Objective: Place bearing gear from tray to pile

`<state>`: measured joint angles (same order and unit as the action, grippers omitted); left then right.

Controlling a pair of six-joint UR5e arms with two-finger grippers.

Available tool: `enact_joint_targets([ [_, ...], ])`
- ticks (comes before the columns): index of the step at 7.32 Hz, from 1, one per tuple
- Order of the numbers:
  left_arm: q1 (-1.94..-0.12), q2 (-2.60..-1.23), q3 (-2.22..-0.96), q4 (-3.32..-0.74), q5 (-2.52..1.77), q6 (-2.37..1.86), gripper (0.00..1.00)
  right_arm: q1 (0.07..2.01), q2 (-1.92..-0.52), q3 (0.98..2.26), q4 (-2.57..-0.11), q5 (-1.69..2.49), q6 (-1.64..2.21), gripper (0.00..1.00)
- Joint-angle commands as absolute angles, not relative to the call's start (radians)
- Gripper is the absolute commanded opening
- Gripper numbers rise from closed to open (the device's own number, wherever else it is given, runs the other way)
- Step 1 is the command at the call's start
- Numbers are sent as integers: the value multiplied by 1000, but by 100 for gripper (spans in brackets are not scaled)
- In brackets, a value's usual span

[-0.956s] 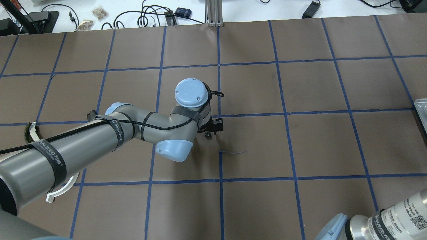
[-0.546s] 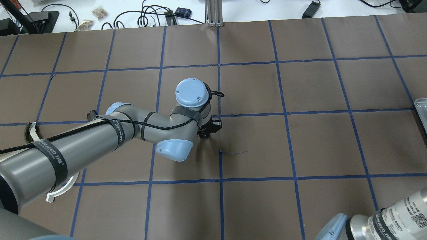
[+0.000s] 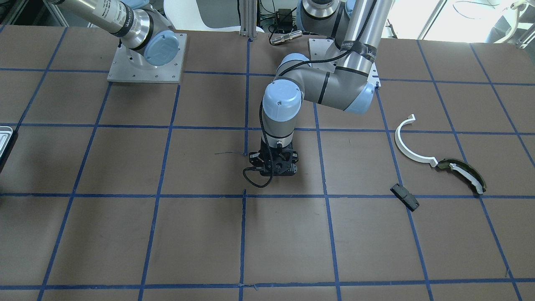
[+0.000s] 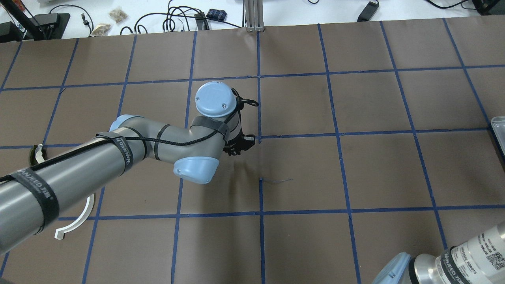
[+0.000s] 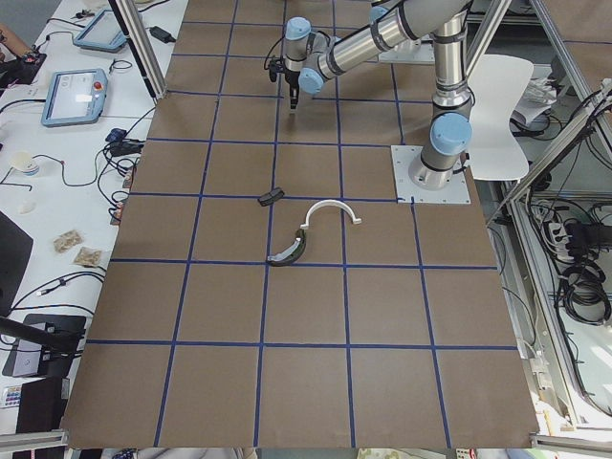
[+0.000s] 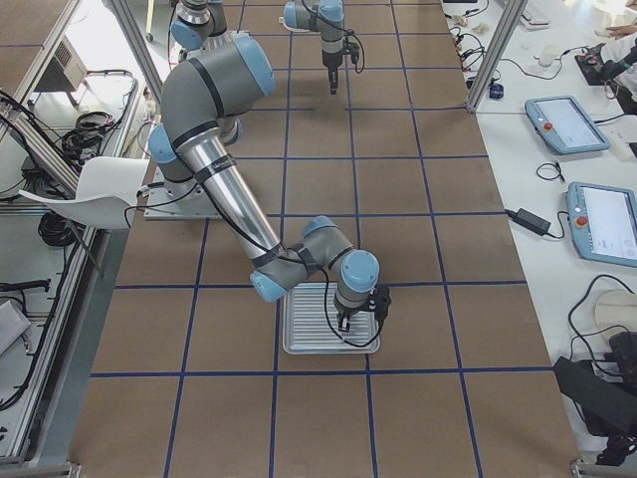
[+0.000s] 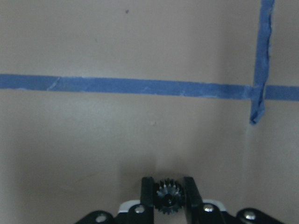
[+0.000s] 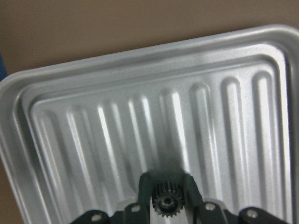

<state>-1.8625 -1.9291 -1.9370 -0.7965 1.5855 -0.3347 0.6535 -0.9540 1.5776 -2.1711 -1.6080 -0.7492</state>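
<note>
My left gripper (image 7: 168, 184) is shut on a small dark bearing gear (image 7: 169, 199) and hangs just above the brown table near a blue tape crossing (image 7: 256, 91). It stands mid-table in the front view (image 3: 273, 166) and the overhead view (image 4: 236, 148). The pile lies towards my left: a white half-ring arc (image 3: 411, 147), a dark olive curved piece (image 3: 464, 173) and a small black block (image 3: 404, 196). My right gripper (image 8: 166, 180) is closing on a second bearing gear (image 8: 164, 199) over the ribbed silvery tray (image 8: 93, 98), which also shows in the right side view (image 6: 299, 337).
The tray's corner shows at the edge of the overhead view (image 4: 498, 128) and the front view (image 3: 6, 138). Both arm bases (image 3: 146, 58) stand at the robot's side of the table. Cables and boxes lie beyond the far table edge (image 4: 173, 19).
My left arm has moved only a little, with the gear now in the gripper. The right arm has not visibly moved.
</note>
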Motion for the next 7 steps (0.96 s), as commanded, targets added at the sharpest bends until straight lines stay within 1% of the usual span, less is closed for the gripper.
enact_joint_targets([
  [1,-1704,-1861,-1937,-975,1592,-222,0,653,-969,1565,-2136,-1608,-749,0],
  [3,-1460,-1873,-1934,-977,1690,87,0,676,-1081,1566,-2061,-1583,-744,0],
  [4,-1330,-1865,-1939,-983,1690,253,0,727,-1138,1568,-1986,-1569,-665,0],
  [5,-1233,-1877,-1947,-983,1690,393,0,789,-1187,1575,-1912,-1566,-546,0],
  [7,-1117,-1876,-1960,-983,1692,579,0,927,-1232,1578,-1849,-1566,-372,0],
])
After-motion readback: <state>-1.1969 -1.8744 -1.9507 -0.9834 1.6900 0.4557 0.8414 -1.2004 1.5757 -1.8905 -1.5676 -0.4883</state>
